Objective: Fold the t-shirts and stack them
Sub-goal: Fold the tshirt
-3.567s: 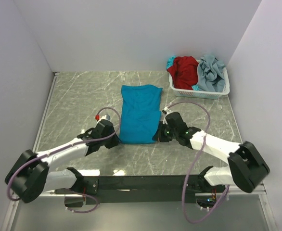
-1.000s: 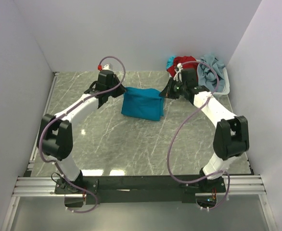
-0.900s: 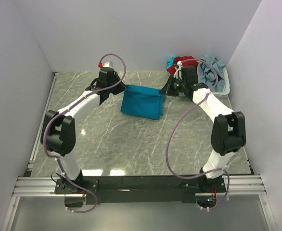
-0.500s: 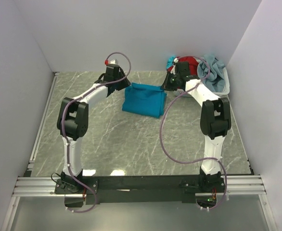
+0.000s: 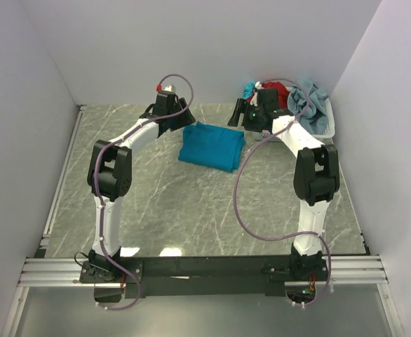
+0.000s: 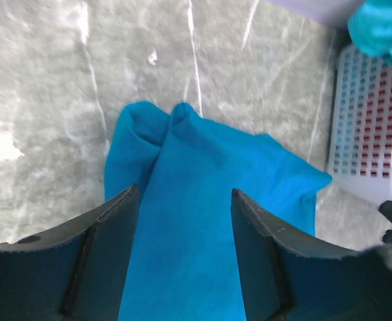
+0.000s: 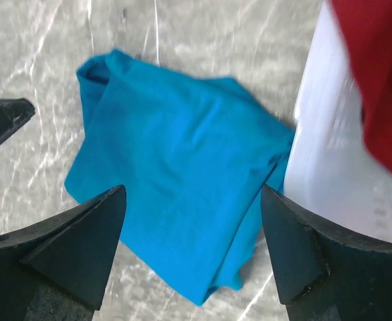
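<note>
A teal-blue t-shirt (image 5: 211, 145) lies folded in a rough rectangle on the marble table, toward the back. My left gripper (image 5: 179, 121) hovers over its far left corner, open, with only the cloth (image 6: 216, 167) showing below the spread fingers (image 6: 109, 227). Over the far right corner, beside the basket, my right gripper (image 5: 239, 116) is open wide above the same shirt (image 7: 176, 154). A red t-shirt (image 5: 279, 91) and a pale grey-blue t-shirt (image 5: 311, 100) lie bunched in the basket.
The white lattice basket (image 5: 319, 130) stands at the back right corner, its wall (image 7: 323, 147) almost touching the teal shirt's right edge. A scrap of teal cloth (image 6: 383, 27) hangs over its far rim. White walls close in the back and both sides.
Both grippers carried the shirt's near edge to the back, folding it in half. In the last second both opened, let go of the cloth and drew slightly back.
</note>
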Tool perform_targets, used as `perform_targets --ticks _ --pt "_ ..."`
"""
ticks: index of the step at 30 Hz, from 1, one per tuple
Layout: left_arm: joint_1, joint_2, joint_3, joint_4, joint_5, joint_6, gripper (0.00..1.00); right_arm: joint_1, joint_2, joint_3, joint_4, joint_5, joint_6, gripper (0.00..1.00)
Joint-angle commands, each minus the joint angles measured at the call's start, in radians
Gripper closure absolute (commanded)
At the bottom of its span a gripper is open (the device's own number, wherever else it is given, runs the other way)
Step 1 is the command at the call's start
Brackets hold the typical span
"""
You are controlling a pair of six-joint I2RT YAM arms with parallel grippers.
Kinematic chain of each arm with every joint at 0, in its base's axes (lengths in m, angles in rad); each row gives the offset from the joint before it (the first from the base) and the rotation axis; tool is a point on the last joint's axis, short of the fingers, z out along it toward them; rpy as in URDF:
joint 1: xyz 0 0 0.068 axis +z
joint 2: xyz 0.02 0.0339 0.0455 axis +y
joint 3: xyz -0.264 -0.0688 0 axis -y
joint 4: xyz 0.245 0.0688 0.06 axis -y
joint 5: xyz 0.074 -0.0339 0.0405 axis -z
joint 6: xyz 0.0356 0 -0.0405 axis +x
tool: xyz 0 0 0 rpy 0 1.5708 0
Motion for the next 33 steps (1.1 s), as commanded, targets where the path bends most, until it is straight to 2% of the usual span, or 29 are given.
perform_targets --ticks 1,6,9,13,17,22,28,29,33 --pt "0.001 -0.022 -0.04 0.044 0.137 -0.009 0.38 0.035 -0.103 -0.092 0.058 -0.022 -0.001 0.12" --pt "-0.007 -0.03 -0.142 0.115 0.245 -0.065 0.39 0.088 -0.105 -0.209 0.109 -0.039 0.05 0.12" --pt "-0.022 -0.033 -0.208 0.155 0.288 -0.085 0.39 0.124 -0.062 -0.218 0.123 -0.055 0.062 0.12" --pt "-0.033 -0.059 -0.313 0.18 0.285 -0.108 0.4 0.157 -0.025 -0.241 0.123 -0.053 0.076 0.11" --pt "-0.033 -0.124 -0.511 0.276 0.277 -0.115 0.42 0.175 -0.043 -0.318 0.14 -0.053 0.081 0.11" --pt "-0.058 -0.229 -0.678 0.286 0.247 -0.108 0.42 0.212 -0.103 -0.5 0.195 -0.042 0.081 0.11" --pt "-0.117 -0.434 -0.913 0.263 0.154 -0.132 0.42 0.31 -0.259 -0.778 0.258 -0.013 0.127 0.11" --pt "-0.125 -0.472 -0.962 0.247 0.129 -0.134 0.42 0.327 -0.333 -0.849 0.266 -0.003 0.146 0.11" --pt "-0.17 -0.675 -1.054 0.189 0.034 -0.151 0.41 0.405 -0.531 -0.963 0.249 0.054 0.183 0.11"
